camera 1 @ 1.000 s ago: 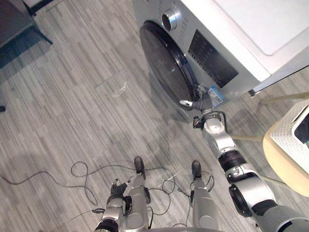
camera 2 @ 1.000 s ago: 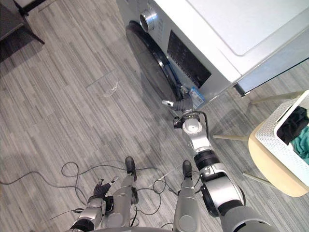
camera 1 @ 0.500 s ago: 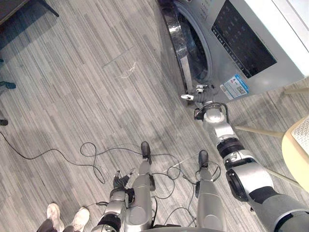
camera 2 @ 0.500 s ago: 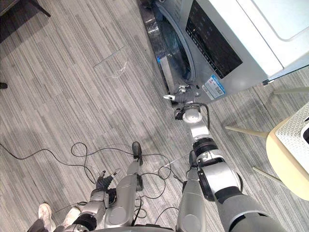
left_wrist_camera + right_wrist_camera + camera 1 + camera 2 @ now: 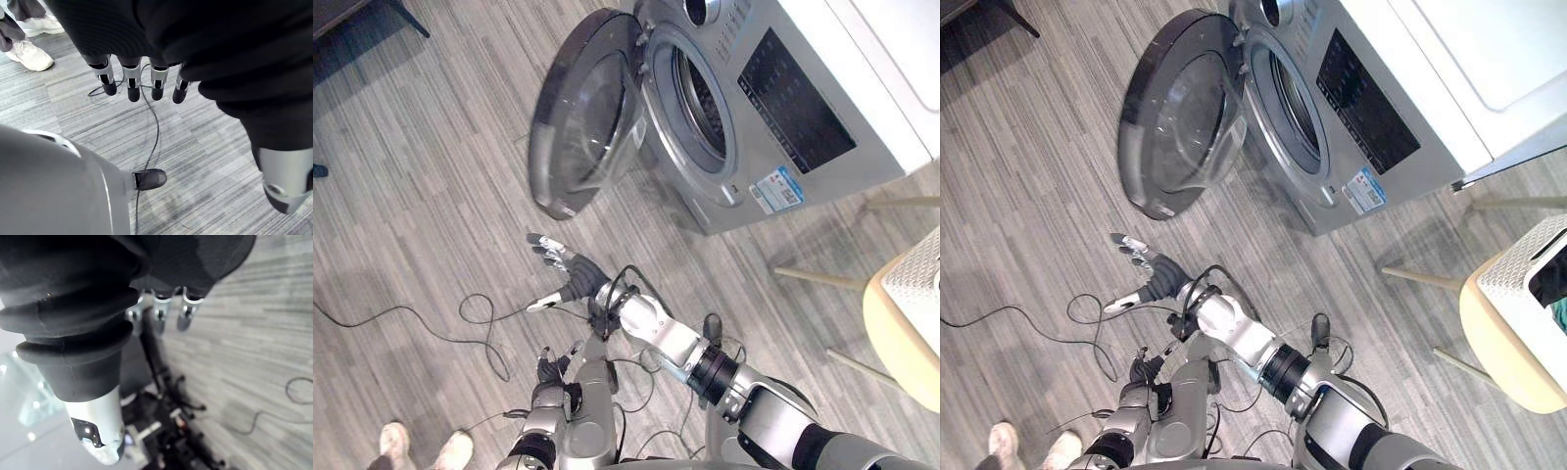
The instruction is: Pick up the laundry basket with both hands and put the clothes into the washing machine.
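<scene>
The silver washing machine stands at the upper right, its round door swung wide to the left and the drum opening exposed. A white perforated laundry basket rests on a beige chair at the right edge, with dark cloth showing inside. My right hand hovers over the floor below the door, open with fingers spread and touching nothing. In its wrist view the fingers hang straight. My left hand is low by my body, open, its fingers straight above the floor.
A person's pale shoes stand at the lower left, also seen as shoes past my left hand. Dark furniture sits at the upper left corner. Grey wood floor stretches left of the door.
The washer door has swung from ajar to wide open. My right hand has left the door's edge and moved down and left over the floor. The camera view has shifted.
</scene>
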